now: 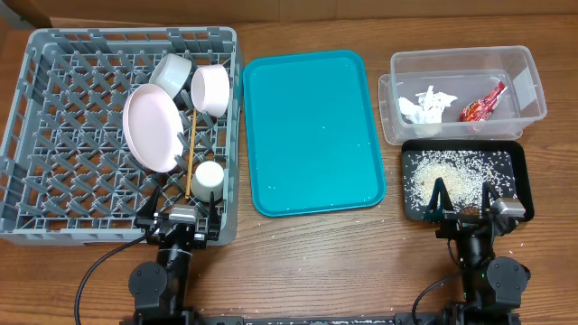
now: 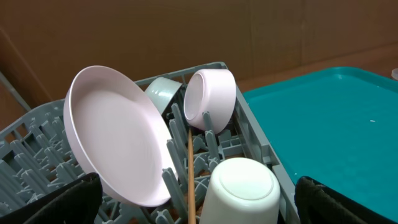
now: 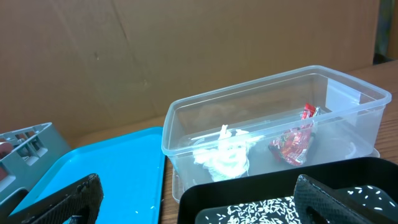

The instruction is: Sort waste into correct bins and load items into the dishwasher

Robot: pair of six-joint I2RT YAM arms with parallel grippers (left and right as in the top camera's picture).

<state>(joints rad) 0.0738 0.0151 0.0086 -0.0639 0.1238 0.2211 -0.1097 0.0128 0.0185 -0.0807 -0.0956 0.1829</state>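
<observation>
Left tool (image 1: 181, 210) spread, empty, at rack (image 1: 54, 135) 6 o'clock edge, near cup (image 1: 209, 177). Right tool (image 1: 463, 200) spread, empty, at 6 o'clock edge of black tray (image 1: 522, 155) w/ rice (image 1: 452, 176). Wrapper (image 1: 483, 104), tissue (image 1: 424, 106) in clear tub (image 1: 533, 90). Risk: fwd nudge tips leaning plate (image 1: 152, 128) or scatters rice onto worktop (image 1: 316, 262).

A wooden surface (image 1: 307, 262) of warm brown is seen from overhead, its grain running left to right. In both wrist views the scene is closed off behind by a plain brown cardboard-like panel (image 3: 186, 50) — matte and faintly creased. A vertical seam (image 2: 302, 31) is shown in the left wrist view. A dark strip (image 3: 387, 28) is glimpsed at the right wrist view's far edge. The light is even — only soft shadows are cast.
</observation>
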